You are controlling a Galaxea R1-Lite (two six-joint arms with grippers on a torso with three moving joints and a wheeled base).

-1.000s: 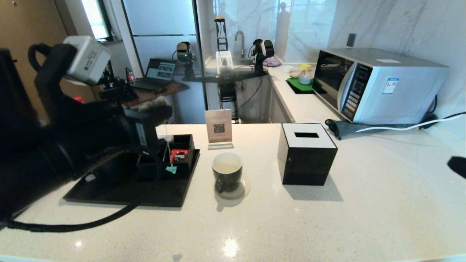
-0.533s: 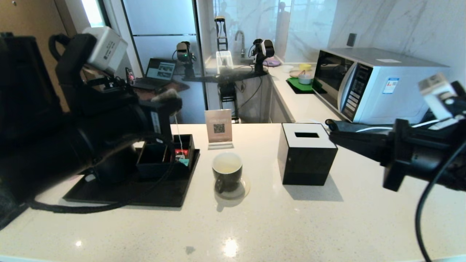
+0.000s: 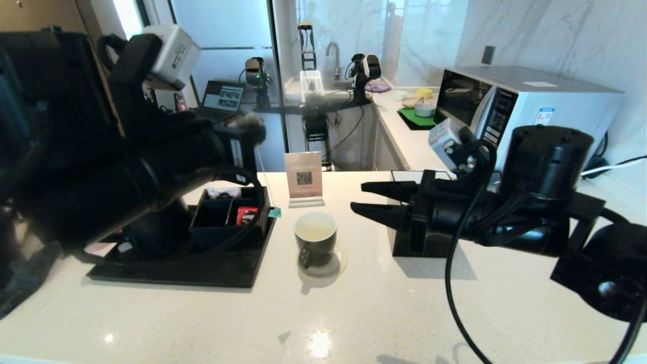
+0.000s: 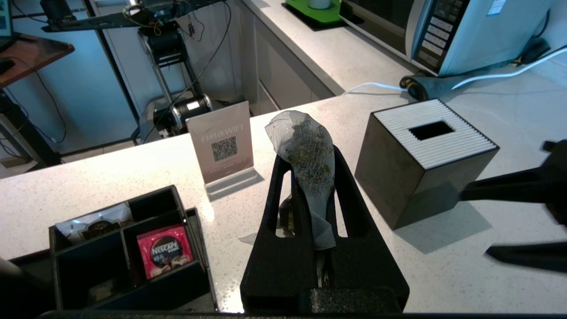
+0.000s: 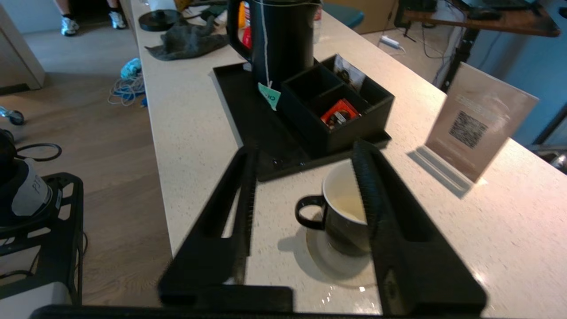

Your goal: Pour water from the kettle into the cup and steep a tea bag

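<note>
My left gripper (image 4: 308,155) is shut on the tea bag (image 4: 305,150), a grey-green mesh pouch. In the head view the left gripper (image 3: 252,132) hangs high above the tray's right end, left of the cup. The bag's string drops to a small teal tag (image 3: 274,212). The dark cup (image 3: 316,237) stands on a saucer with pale yellowish water (image 3: 314,233) in it. My right gripper (image 3: 360,197) is open, level with the cup and just to its right. In the right wrist view the cup (image 5: 345,212) sits partly behind one finger. The black kettle (image 5: 283,40) stands on the tray.
A black tray (image 3: 177,268) carries a divided black box with a red packet (image 3: 246,215). A QR sign (image 3: 303,177) stands behind the cup. The black tissue box (image 4: 425,155) is right of the cup, under my right arm. A microwave (image 3: 556,96) fills the back right.
My left gripper rose and moved right, carrying the tea bag and its tag toward the cup. My right arm swung in from the right edge to beside the cup.
</note>
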